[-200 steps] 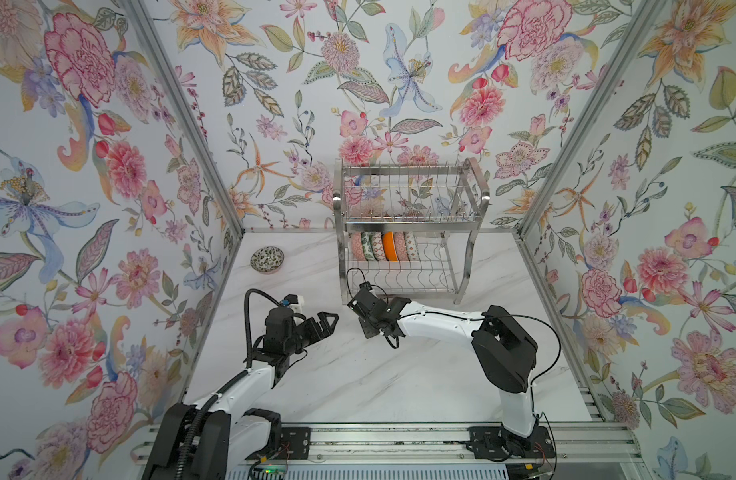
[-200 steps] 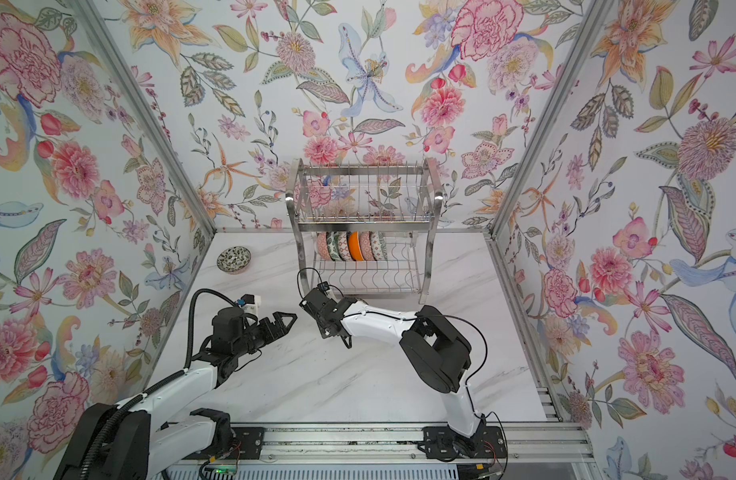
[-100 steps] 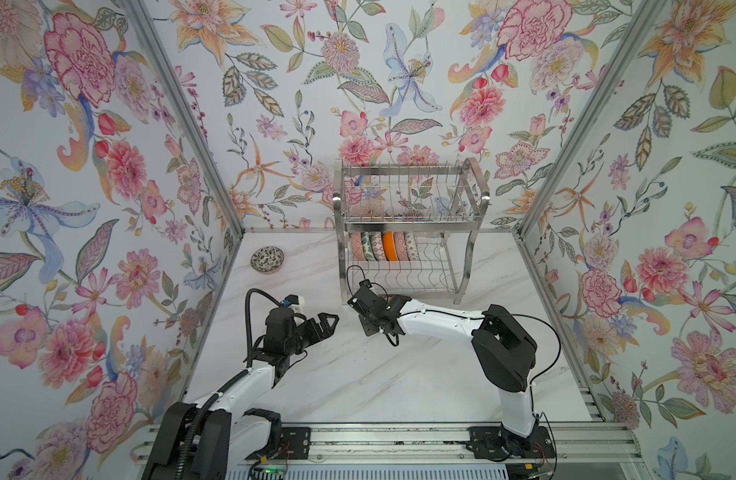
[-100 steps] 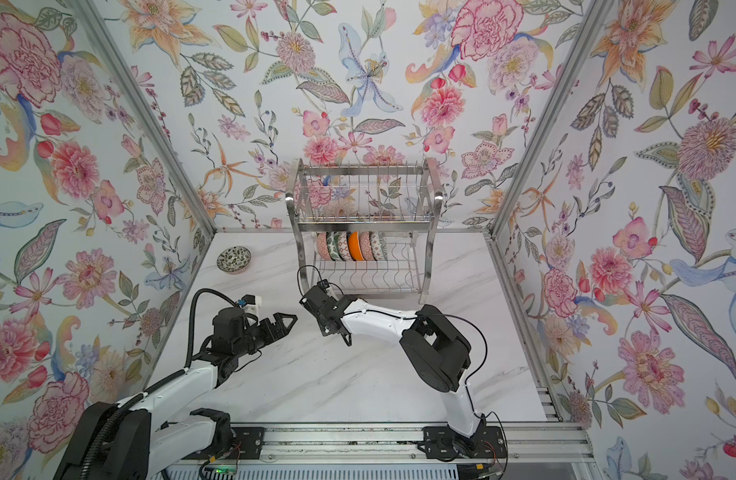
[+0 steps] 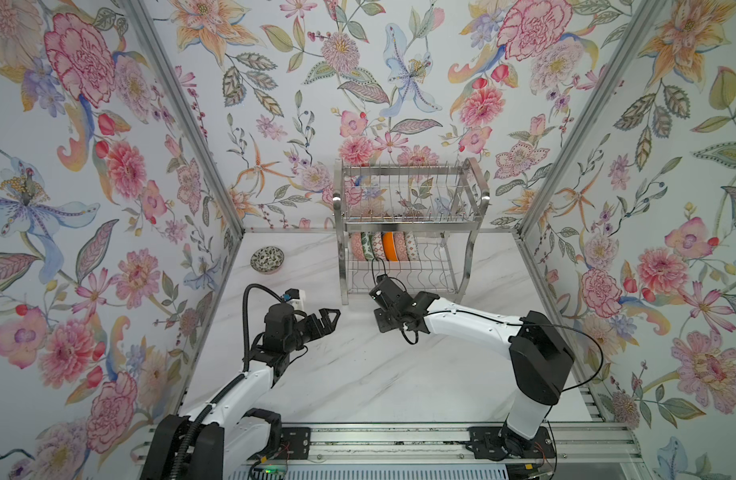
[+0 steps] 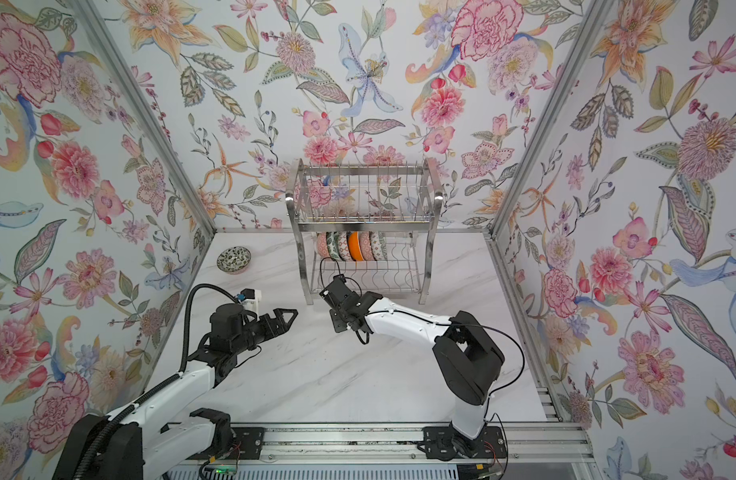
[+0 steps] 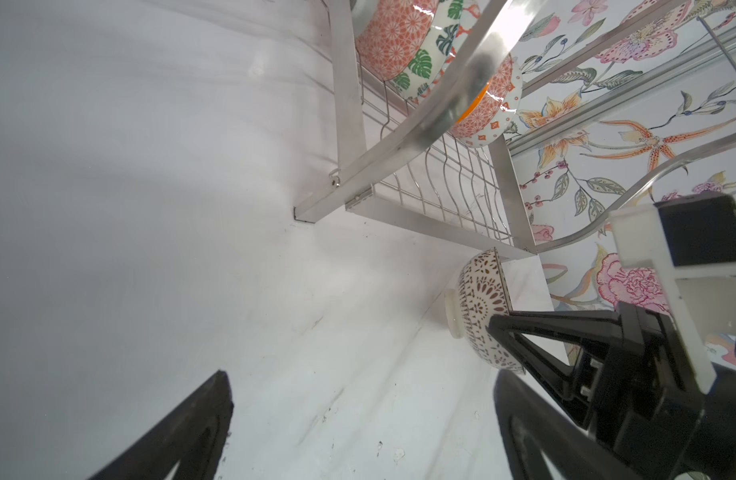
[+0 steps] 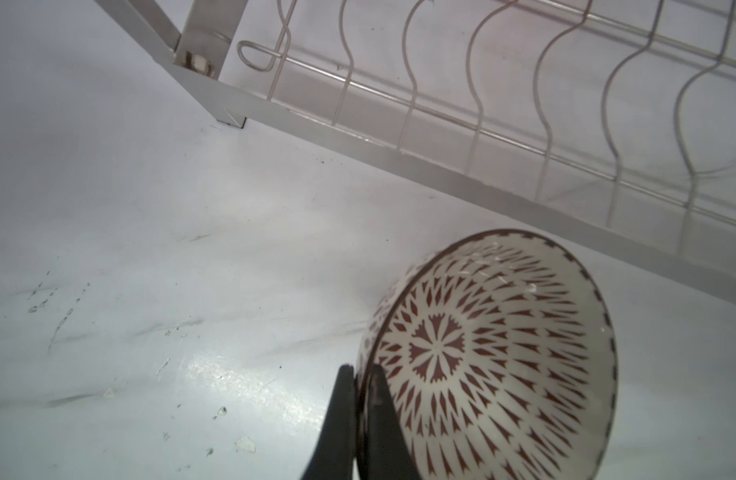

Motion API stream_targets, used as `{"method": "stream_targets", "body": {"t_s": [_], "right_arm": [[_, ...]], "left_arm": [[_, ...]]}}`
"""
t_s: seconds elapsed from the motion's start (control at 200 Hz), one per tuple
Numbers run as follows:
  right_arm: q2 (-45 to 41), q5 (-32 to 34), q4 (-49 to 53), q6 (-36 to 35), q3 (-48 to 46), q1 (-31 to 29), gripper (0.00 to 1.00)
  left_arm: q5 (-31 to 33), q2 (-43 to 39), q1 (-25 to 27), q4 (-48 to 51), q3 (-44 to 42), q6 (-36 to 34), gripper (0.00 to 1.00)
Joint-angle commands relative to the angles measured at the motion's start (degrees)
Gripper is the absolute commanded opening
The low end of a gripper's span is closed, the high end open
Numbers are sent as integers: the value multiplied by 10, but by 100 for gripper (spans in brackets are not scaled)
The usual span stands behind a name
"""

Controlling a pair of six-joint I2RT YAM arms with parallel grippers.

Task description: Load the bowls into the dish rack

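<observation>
Marble tabletop (image 5: 358, 374): right fingers (image 8: 343, 415) pinch brown-patterned bowl (image 8: 503, 353) beside dish rack (image 5: 407, 226); left fingers (image 7: 565, 322) wide, empty.

A glossy white counter (image 5: 358, 374) boxed in on three sides by floral wallpaper.

The far wall (image 5: 399, 83), left wall (image 5: 67, 166) and right wall (image 5: 669, 208) carry the same pale paper, printed with large pink, orange and blue flowers and grey-green leaves. Slanting silver posts (image 5: 183, 124) mark the two far corners. A thin metal strip (image 5: 287, 229) runs along the foot of the far wall. The counter is faintly grey-veined and evenly lit, with small dark scuffs (image 8: 58, 324) in the wrist views. A silver rail (image 5: 399, 432) crosses its near edge.
</observation>
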State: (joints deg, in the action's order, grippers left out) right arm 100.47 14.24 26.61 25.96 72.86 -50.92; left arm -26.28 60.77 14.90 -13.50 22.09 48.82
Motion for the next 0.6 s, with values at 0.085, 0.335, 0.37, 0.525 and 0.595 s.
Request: {"method": "stream_targets", "body": {"t_s": [0.085,0.335,0.37,0.525,0.595], "right_arm": [[-78,-24,-26,6,-55,51,0],[-174,-44,-27,3,-127,127,0],[-187,-46,-27,2,-137,134,0],[-248,-67,-26,2,-178,204,0],[-270,-84,-21,-3,-189,239,0]], "left_arm": [[56,25,76,-43,34,8,99],[111,107,168,-109,86,29,99],[116,121,177,-111,97,26,99],[132,189,216,-110,165,6,99],[139,221,232,-109,196,-3,99]]}}
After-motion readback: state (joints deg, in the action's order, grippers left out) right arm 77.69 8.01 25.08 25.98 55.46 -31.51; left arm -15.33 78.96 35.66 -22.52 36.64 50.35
